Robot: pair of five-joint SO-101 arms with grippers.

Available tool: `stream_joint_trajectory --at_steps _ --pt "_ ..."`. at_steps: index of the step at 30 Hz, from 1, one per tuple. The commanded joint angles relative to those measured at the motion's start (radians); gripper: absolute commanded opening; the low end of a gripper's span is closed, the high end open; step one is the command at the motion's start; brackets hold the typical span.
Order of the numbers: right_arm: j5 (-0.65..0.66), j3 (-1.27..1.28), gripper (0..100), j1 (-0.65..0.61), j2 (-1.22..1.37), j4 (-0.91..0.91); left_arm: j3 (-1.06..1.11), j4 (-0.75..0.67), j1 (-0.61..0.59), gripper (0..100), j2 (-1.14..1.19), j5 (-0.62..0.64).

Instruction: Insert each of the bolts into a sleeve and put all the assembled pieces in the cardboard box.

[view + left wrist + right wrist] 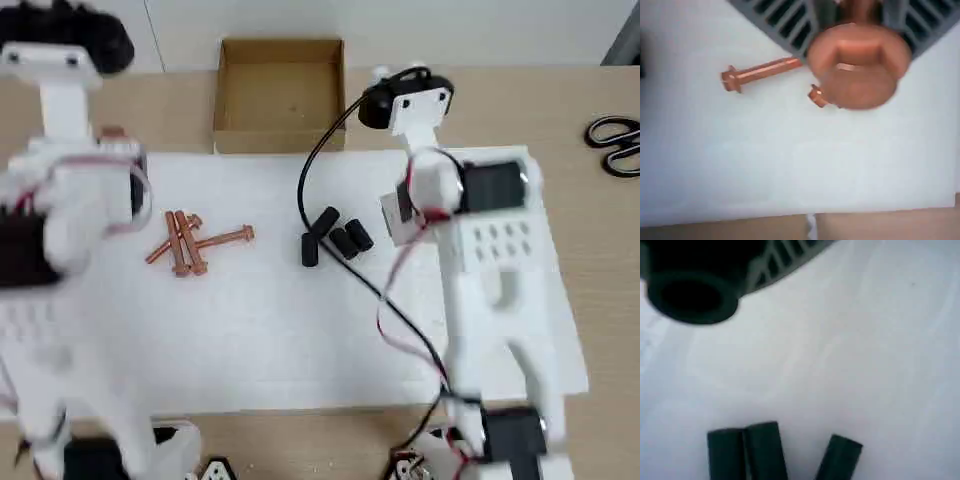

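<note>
While clamping copper flanged bolt (857,70) in left gripper (860,12), black tubular sleeve (690,297) in right gripper (720,260) — needed axes aligned before pushing.

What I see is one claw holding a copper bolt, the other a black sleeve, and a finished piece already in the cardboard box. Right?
Not quite. The high view shows the cardboard box empty, nothing in it yet. The rest stands: the left claw holds a copper bolt and the right claw a black sleeve.
</note>
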Motion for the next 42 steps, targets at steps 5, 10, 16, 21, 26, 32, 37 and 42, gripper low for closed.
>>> stream_joint_trajectory --at_steps 5,10,16,21,26,32,37,42 --pt "0.011 0.009 0.5 -0.045 -0.309 0.013 0.332 -0.109 0.003 1 -0.327 0.023" --pt "0.005 0.173 0.5 -0.044 -0.437 0.013 0.587 -0.278 0.009 1 -0.489 0.193" --pt "0.003 0.423 0.5 -0.044 -0.573 -0.094 0.878 -0.552 0.014 1 -0.678 0.299" --pt "0.002 0.684 0.5 -0.047 -0.704 -0.335 1.107 -0.718 0.091 1 -0.792 0.364" --pt "0.000 0.967 0.5 -0.151 -0.889 -0.547 1.135 -0.720 0.184 1 -0.845 0.440" --pt "0.002 1.373 0.6 -0.232 -1.147 -0.792 1.136 -0.689 0.242 1 -0.807 0.454" --pt "0.002 1.643 0.5 -0.245 -1.365 -0.946 1.130 -0.690 0.302 1 -0.750 0.454" --pt "-0.002 1.804 0.5 -0.251 -1.540 -1.033 1.138 -0.764 0.373 1 -0.721 0.454"
